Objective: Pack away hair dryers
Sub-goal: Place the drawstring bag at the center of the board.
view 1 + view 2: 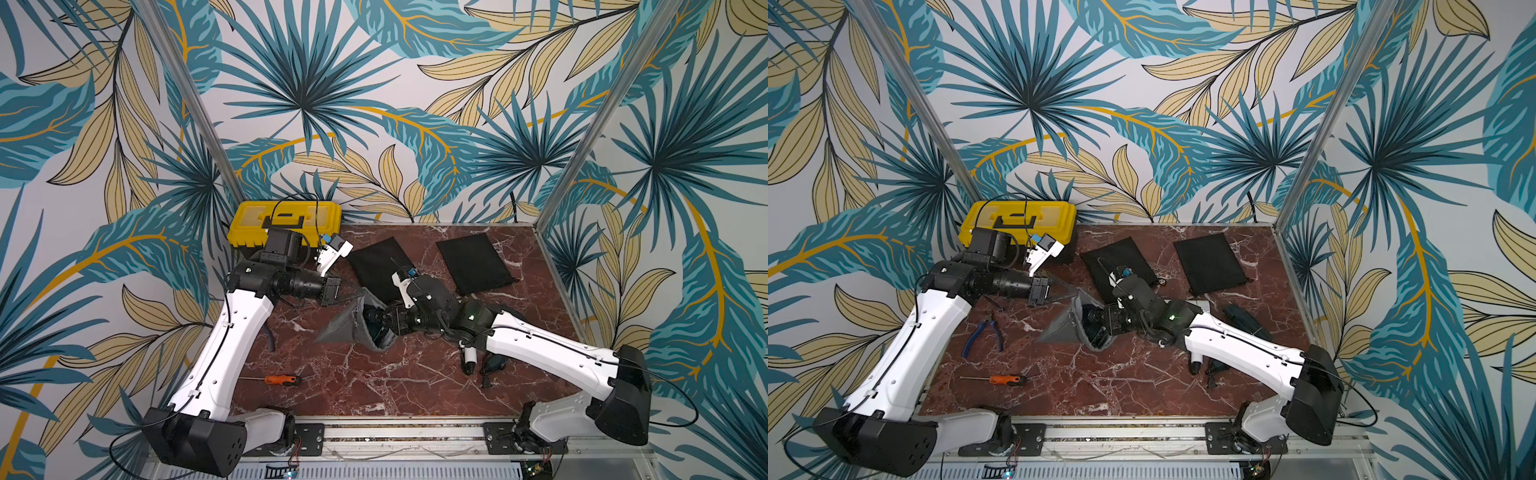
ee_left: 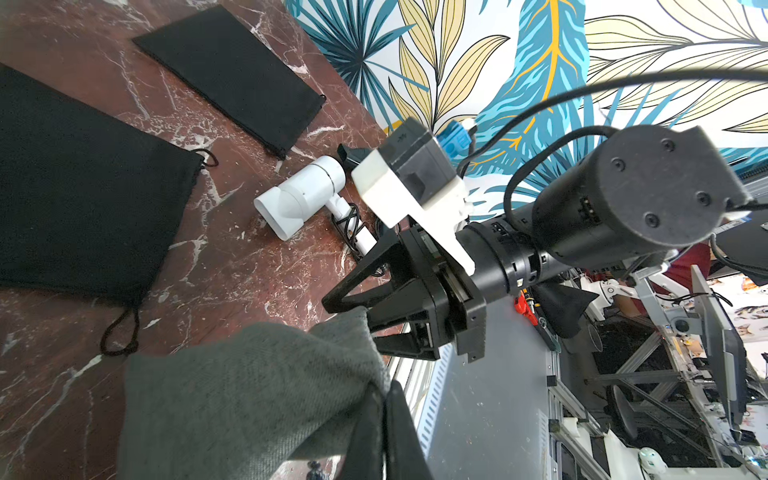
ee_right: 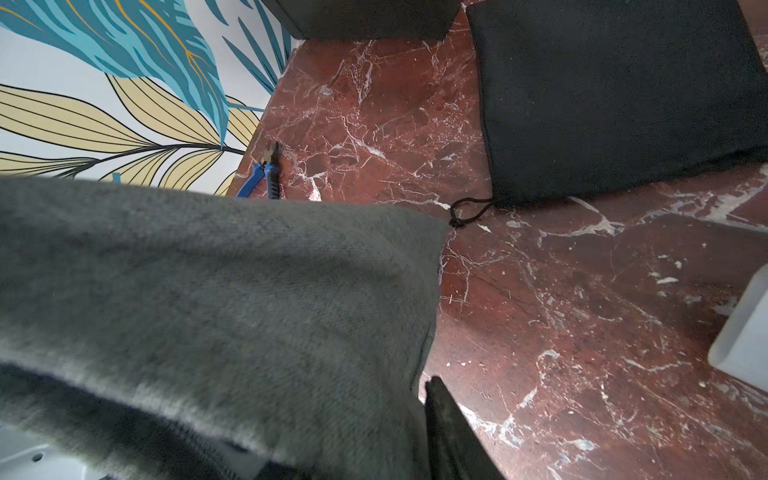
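Observation:
A grey pouch (image 1: 338,328) hangs over mid-table with its mouth held up and open. My left gripper (image 2: 384,415) is shut on its rim. My right gripper (image 1: 376,322) reaches into that mouth. Its jaws stand a little apart across the cloth edge, with one finger (image 3: 444,419) outside and the other hidden under the fabric. I cannot make out the dark shape inside the mouth. The white hair dryer (image 2: 303,199) lies on the marble under the right arm, its corded handle (image 1: 469,355) poking out. A dark teal hair dryer (image 1: 1241,319) lies beyond it by the right wall.
Two flat black pouches (image 1: 376,266) (image 1: 473,262) lie at the back. A yellow toolbox (image 1: 286,222) stands in the back left corner. An orange-handled screwdriver (image 1: 282,379) and blue pliers (image 1: 982,332) lie near the left arm.

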Available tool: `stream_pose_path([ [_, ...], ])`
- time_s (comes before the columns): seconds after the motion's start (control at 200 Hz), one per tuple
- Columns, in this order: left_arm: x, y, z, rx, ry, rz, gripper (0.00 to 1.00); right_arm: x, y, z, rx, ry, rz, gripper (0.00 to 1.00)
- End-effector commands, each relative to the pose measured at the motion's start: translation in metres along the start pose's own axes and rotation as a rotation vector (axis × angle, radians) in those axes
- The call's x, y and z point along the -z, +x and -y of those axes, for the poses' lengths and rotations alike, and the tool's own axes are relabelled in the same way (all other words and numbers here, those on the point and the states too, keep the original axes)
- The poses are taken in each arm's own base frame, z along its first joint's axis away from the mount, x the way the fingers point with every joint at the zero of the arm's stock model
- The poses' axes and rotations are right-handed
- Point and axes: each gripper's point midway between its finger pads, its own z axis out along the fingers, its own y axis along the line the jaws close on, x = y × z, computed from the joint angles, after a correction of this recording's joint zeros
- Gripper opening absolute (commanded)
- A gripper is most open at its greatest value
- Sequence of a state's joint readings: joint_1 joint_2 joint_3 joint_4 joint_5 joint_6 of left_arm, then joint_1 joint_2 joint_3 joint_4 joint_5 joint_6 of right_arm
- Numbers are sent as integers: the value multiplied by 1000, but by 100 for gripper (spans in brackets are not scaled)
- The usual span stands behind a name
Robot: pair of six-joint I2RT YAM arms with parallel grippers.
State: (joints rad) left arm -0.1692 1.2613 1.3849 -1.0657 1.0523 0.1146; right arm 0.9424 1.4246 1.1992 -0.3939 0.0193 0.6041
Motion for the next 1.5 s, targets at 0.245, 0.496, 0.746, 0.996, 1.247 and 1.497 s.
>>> stream_pose_path([
  [0.245,11,-13,24,-93,56,60,0,12,-7,-6,24,-25,31,40],
  [0.496,11,-9,25,-94,60,58,0,16,-9,-8,27,-32,46,35],
  [0.746,8,0,14,-89,25,44,0,21,-12,-13,25,-65,62,16],
  [0.996,1,16,-12,-53,-66,11,0,23,-15,-16,29,-83,74,0],
  [1.247,-1,27,-52,-1,-237,-8,1,27,-25,-17,-4,-33,15,0],
  [1.497,-1,31,-51,-8,-225,-5,22,7,-16,6,-53,31,-29,0],
])
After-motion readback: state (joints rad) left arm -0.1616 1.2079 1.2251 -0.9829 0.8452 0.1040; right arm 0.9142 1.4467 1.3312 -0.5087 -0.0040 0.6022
